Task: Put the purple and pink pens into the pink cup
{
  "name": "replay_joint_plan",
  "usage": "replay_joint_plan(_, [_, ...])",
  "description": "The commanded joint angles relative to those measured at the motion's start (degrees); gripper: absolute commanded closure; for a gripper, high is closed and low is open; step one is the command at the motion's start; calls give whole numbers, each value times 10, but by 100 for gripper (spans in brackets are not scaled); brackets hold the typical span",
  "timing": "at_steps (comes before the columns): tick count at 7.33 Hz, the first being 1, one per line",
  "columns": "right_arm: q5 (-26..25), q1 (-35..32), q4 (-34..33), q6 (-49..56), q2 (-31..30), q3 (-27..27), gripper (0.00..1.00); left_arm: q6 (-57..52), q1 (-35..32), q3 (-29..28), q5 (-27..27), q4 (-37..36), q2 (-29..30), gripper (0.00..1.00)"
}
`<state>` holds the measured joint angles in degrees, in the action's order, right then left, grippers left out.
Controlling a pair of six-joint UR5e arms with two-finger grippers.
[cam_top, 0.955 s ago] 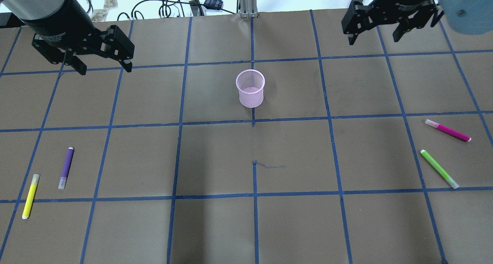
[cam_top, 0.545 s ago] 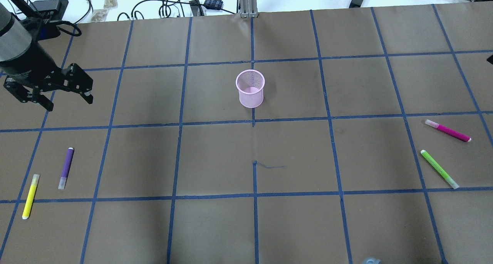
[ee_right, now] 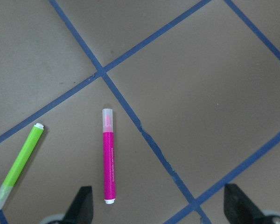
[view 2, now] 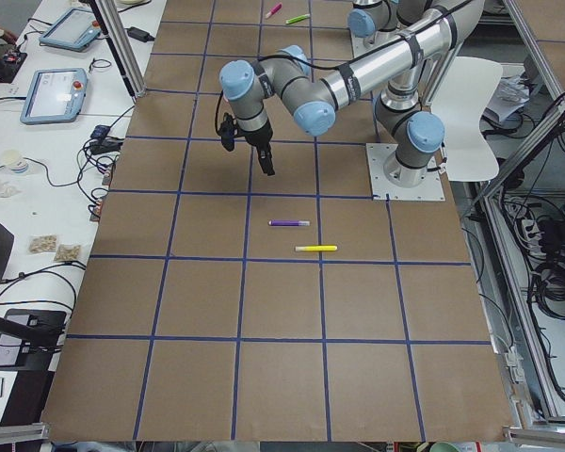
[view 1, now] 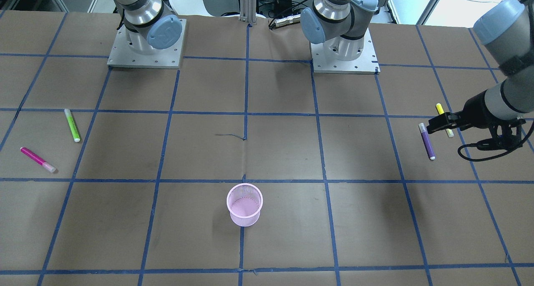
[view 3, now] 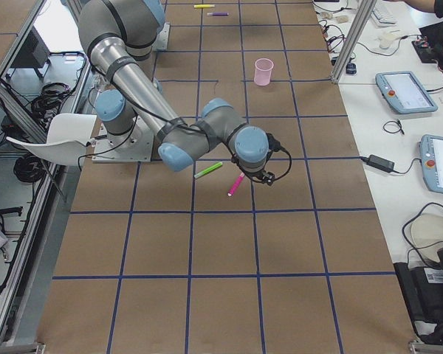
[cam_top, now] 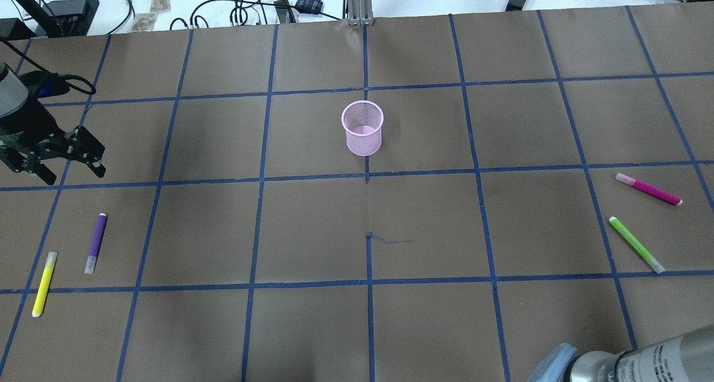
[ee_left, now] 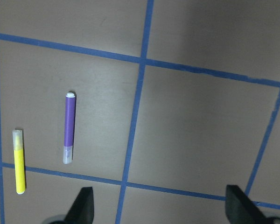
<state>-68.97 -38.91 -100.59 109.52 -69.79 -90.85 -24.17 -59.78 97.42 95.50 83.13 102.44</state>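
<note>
pink cup [cam_top: 362, 128]: upright on the surface [cam_top: 424, 226], mid-table, standing on a blue tape line; mesh wall, open mouth up.
purple pen [cam_top: 96, 242]: flat on the surface on the robot's left side, well apart from the cup. Clear cap end points toward the robot.
yellow pen [cam_top: 43, 283]: flat, just beside the purple pen, roughly parallel to it, not touching.
pink pen [cam_top: 649, 188]: flat on the surface on the robot's right side, well apart from the cup.
green pen [cam_top: 636, 244]: flat, near the pink pen on its robot-ward side, not touching.
left claw [cam_top: 72, 173]: released, fingers spread wide, gripping nothing. Hovers above the surface on the far side of the purple pen, apart from it. Wrist view: purple and yellow pens both lie off toward one finger, neither between the fingers.
right claw [ee_right: 159, 207]: released, fingers spread wide, gripping nothing. Hovers well above the pink pen's patch of surface. Wrist view: the pen's white-tipped end lies just inside one finger, and the green pen outside that finger. Contact with the pink pen: none; the wrist view shows a gap.
</note>
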Motion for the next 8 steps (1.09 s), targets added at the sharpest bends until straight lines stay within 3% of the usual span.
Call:
replay_joint_plan(1, [90, 45, -2, 130, 69, -34, 3, -107, 39, 4, 15, -55, 51, 0])
replay_joint_plan(4, [95, 56, 8, 204, 119, -36, 9, -130, 60, 24, 35, -70, 108, 0])
replay_joint_plan(8, [98, 74, 12, 221, 119, -84, 11, -123, 58, 29, 30, -98, 139, 1])
